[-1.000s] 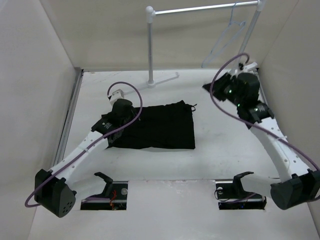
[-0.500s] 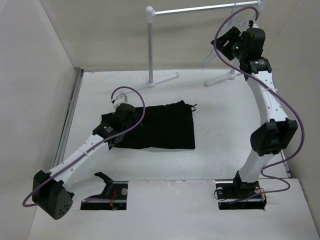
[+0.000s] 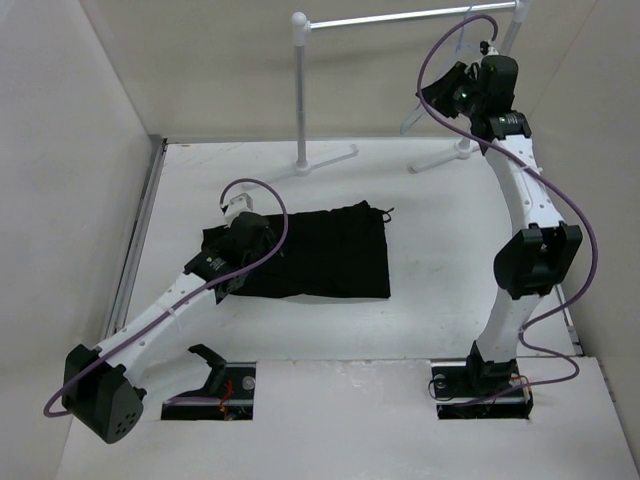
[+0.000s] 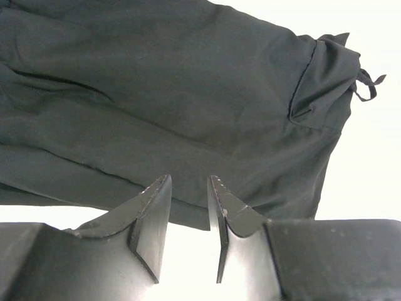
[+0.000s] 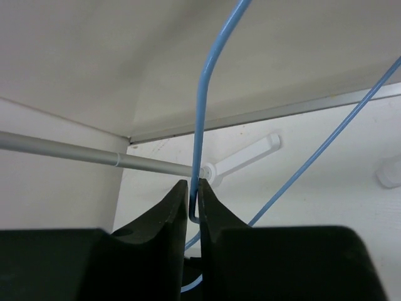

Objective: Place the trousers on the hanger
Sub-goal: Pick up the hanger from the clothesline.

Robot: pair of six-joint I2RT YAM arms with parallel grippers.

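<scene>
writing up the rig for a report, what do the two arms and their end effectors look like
The left arm and right arm are slim white tubes joined by bulky black joint housings, each trailed by a loose purple cable. The left end effector and right end effector each have two matte black wedge-shaped fingers tapering to thin tips. No labels are readable.

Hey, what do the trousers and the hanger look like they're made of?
The trousers: thin cloth, maybe cotton or a synthetic blend, matte black; it lies in soft folds and creases. The hanger: slender wire, likely metal under a smooth pale blue coating; it holds crisp bends.
</scene>
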